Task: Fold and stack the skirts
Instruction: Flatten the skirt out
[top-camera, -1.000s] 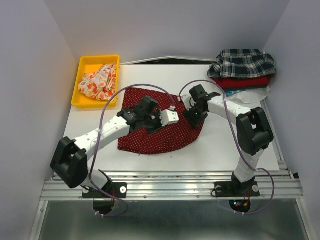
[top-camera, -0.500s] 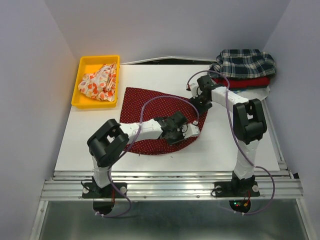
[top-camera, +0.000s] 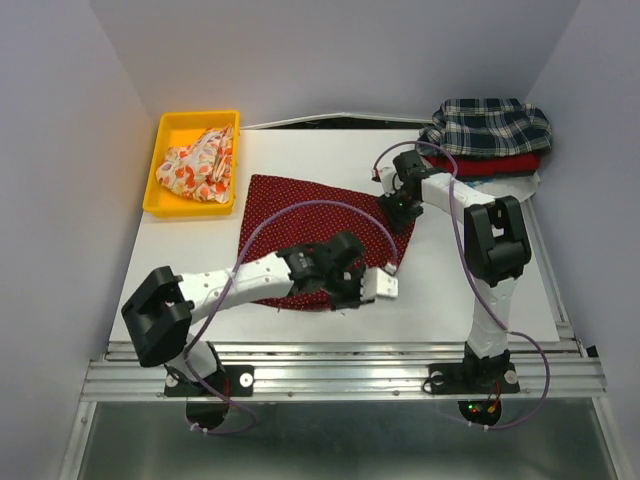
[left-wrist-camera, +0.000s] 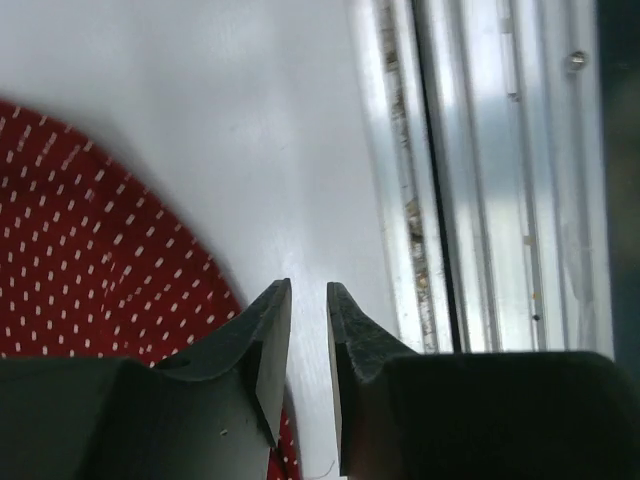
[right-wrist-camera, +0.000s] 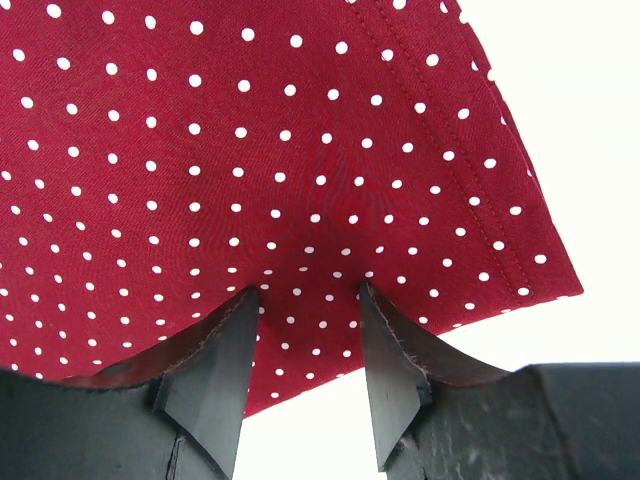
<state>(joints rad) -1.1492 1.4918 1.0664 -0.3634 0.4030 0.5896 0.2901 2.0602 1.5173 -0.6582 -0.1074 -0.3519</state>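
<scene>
The step in hand looks like the first fold of the dotted skirt (top-camera: 310, 215), which lies spread flat in the middle of the table (top-camera: 450, 290); two skirts are already stacked at the far right corner, the plaid skirt (top-camera: 490, 125) on the plain red skirt (top-camera: 490, 163), and the cream skirt (top-camera: 195, 160) lies crumpled in the yellow tray (top-camera: 165, 125) at the far left.

The right gripper (right-wrist-camera: 307, 292) stands on the dotted skirt's far right corner, its jaws apart and straddling a slight pucker of cloth just inside the stitched hem; nothing is clamped yet. The left gripper (left-wrist-camera: 308, 290) hovers at the near right edge, its jaws only narrowly apart with bare table showing between them; the cloth's curved edge lies just beside and partly under one finger.

The next move probably calls for the left gripper to draw back over the cloth.

The dotted cloth is thin, soft and dark red with small white dots; its outline is fan-like with a rounded hem; the tray is hard plastic; the table is smooth and white.
</scene>
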